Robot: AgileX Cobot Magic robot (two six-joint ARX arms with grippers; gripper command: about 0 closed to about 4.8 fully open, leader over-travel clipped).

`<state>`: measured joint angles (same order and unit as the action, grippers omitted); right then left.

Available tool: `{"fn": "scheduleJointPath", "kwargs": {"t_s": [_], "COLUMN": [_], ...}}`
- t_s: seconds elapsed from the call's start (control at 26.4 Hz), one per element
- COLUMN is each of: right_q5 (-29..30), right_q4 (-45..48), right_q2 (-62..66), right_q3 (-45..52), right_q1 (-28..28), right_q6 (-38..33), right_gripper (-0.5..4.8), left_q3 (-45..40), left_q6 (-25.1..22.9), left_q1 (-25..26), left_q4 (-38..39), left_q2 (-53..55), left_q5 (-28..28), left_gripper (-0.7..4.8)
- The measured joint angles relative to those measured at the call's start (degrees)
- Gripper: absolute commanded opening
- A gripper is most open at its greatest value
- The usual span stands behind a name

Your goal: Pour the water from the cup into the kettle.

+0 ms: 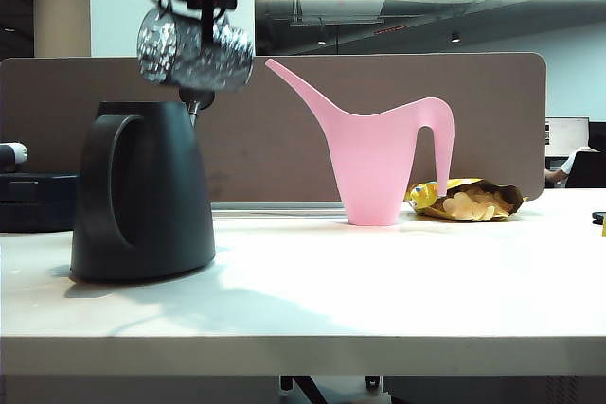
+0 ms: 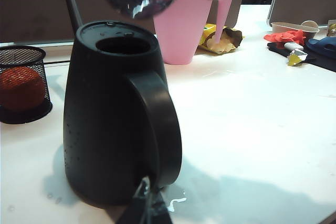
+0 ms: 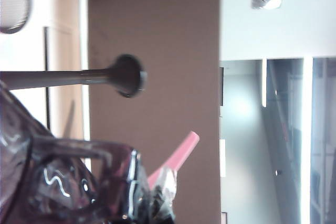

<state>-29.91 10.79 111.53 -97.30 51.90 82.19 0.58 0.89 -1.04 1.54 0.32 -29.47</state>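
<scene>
A: How far along can the pour be judged?

B: The cup (image 1: 196,49) is held on its side above the kettle (image 1: 142,191) by the right gripper (image 1: 205,8), whose jaws are clamped on it. The kettle's mouth is seen open from the left wrist, with the cup's rim above its far edge. No stream is seen, so the water may already be out; a small wet patch lies on the bench (image 1: 379,281) by the kettle's base. Righting the cup and setting it down is judged to be left.

A: And the left gripper (image 2: 147,208)?

B: It is parked low, just beside the kettle's handle; its jaws are shut on nothing.

A: Room to move?

B: The can (image 1: 379,163) stands well apart on the right, a snack bag (image 1: 469,201) behind it. Open bench is left in front; its near edge is close.
</scene>
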Motion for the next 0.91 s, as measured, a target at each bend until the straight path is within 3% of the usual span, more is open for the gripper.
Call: {"fn": "scheduleJointPath", "kwargs": {"t_s": [0.38, 0.64, 0.91], "right_q5": [-3.6, -3.3, 7.6], "right_q4": [-1.9, -10.5, -23.1], "right_q2": [-6.4, -15.2, -21.5], "right_q3": [-0.1, -0.2, 0.4], "right_q1": [-2.1, -11.2, -22.5], "right_q6": [-13.9, -37.8, -60.8], "right_gripper": [-0.06, -0.06, -0.06], "left_q3": [0.0, 0.0, 0.0], "left_q6": [0.0, 0.0, 0.0], "left_q1": [0.0, 0.0, 0.0], "left_q4": [0.0, 0.0, 0.0], "left_q2": [0.0, 0.0, 0.0], "left_q5": [0.0, 0.0, 0.0], "left_gripper": [-0.05, -0.05, -0.05]}}
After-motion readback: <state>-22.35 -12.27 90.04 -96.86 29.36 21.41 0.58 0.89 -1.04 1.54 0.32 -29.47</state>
